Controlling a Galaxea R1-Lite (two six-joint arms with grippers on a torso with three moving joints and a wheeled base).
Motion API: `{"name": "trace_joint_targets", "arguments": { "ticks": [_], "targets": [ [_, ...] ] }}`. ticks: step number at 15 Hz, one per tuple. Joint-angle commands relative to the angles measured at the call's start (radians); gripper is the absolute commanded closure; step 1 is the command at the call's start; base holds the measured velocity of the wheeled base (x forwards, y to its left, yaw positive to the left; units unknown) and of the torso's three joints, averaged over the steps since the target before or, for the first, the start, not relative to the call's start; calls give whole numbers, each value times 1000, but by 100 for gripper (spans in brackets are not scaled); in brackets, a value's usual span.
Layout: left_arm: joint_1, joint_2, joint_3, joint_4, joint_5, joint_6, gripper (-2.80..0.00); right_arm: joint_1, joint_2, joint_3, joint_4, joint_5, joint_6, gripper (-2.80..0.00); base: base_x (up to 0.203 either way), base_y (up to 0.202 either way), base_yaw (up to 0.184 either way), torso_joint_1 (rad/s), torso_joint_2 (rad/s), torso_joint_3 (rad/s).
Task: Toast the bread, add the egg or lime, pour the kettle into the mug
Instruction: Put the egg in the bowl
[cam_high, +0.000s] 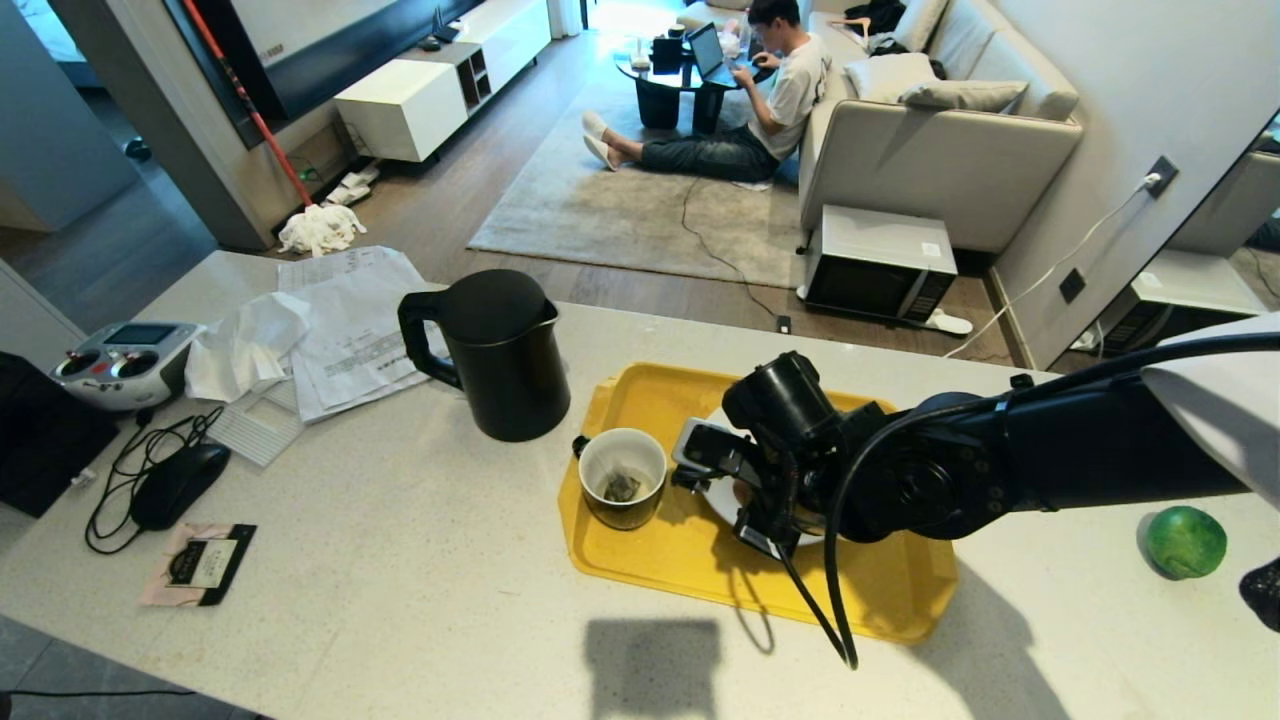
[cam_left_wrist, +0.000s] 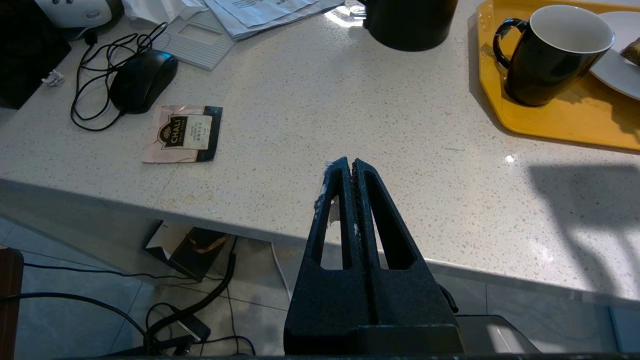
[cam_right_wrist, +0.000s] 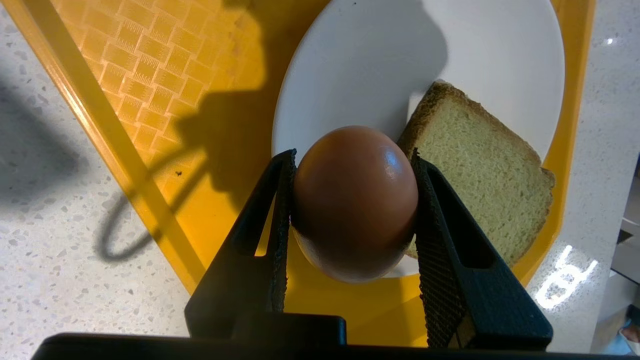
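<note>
Egg step in hand: right gripper (cam_right_wrist: 352, 200) fingers pinching egg (cam_right_wrist: 355, 200) above plate (cam_right_wrist: 360, 60) beside bread (cam_right_wrist: 480, 165); next, lower and release gently. Left gripper (cam_left_wrist: 348, 167) parked, fingers pressed together.

Home: sofa (cam_high: 940, 130), rug (cam_high: 640, 215), stone kitchen counter (cam_high: 420, 560).

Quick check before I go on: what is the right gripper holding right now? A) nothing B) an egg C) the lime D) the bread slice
B: in the right wrist view the right gripper is shut on the egg above the white plate, where the bread already lies; the lime sits untouched on the counter.
</note>
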Motion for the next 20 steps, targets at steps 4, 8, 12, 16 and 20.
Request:
{"name": "trace_joint_targets", "arguments": {
  "ticks": [4, 8, 12, 16, 20],
  "targets": [
    [-1, -1, 2, 0, 0, 0, 0, -7, 67, -35, -13, -2, -1, 0, 0, 0, 0, 0, 0, 0],
    [0, -1, 2, -1, 0, 0, 0, -21, 121, -81, -13, -18, 2, 0, 0, 0, 0, 0, 0, 0],
    [-1, -1, 2, -1, 0, 0, 0, -55, 151, -110, -13, -19, 2, 0, 0, 0, 0, 0, 0, 0],
    [-1, -1, 2, -1, 1, 0, 0, -69, 153, -113, -13, -18, 2, 0, 0, 0, 0, 0, 0, 0],
    [0, -1, 2, -1, 0, 0, 0, -69, 155, -114, -16, -28, 4, -280, 0, 0, 0, 0, 0, 0]
  ]
}}
